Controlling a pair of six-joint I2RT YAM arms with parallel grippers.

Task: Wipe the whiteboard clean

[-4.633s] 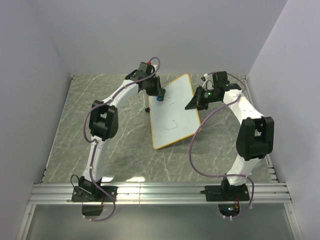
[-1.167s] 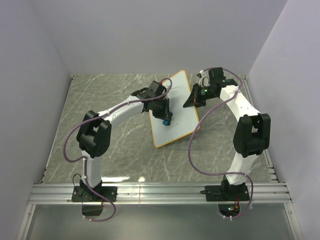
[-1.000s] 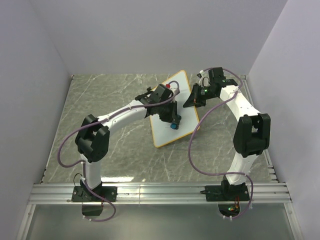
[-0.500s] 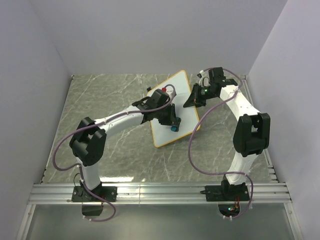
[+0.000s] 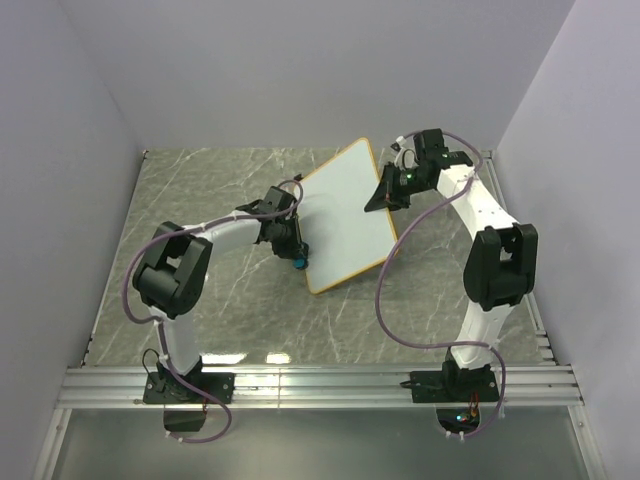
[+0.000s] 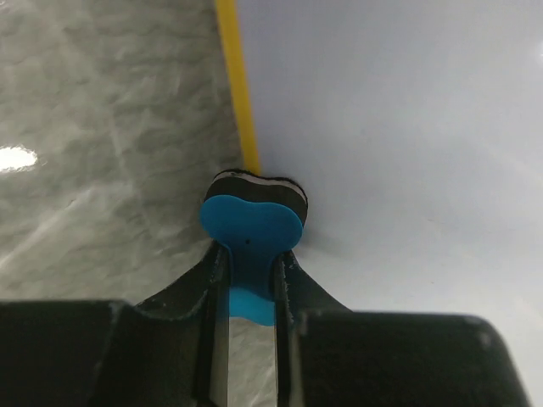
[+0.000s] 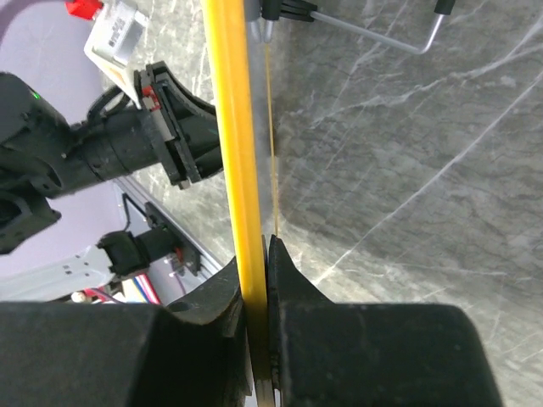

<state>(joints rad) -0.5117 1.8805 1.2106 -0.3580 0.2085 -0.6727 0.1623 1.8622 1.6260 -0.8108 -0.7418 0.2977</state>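
Two pincers are clenched. The left gripper (image 6: pixel 250 264) pinches the blue eraser (image 6: pixel 251 222) at the left frame of the whiteboard (image 5: pixel 345 215), which sits far-centre on the table (image 5: pixel 200 190). The right gripper (image 7: pixel 254 254) clamps the board's right edge. No marks show, so wiping seems done; next, lift the eraser clear.

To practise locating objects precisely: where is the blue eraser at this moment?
In the top view, the blue eraser sits left of centre, clamped in the left gripper, at the left yellow-framed edge of the whiteboard.

A robotics lab cell: plain walls (image 5: pixel 300 70) enclose a marbled table (image 5: pixel 200 190) edged by aluminium rails (image 5: pixel 320 385).
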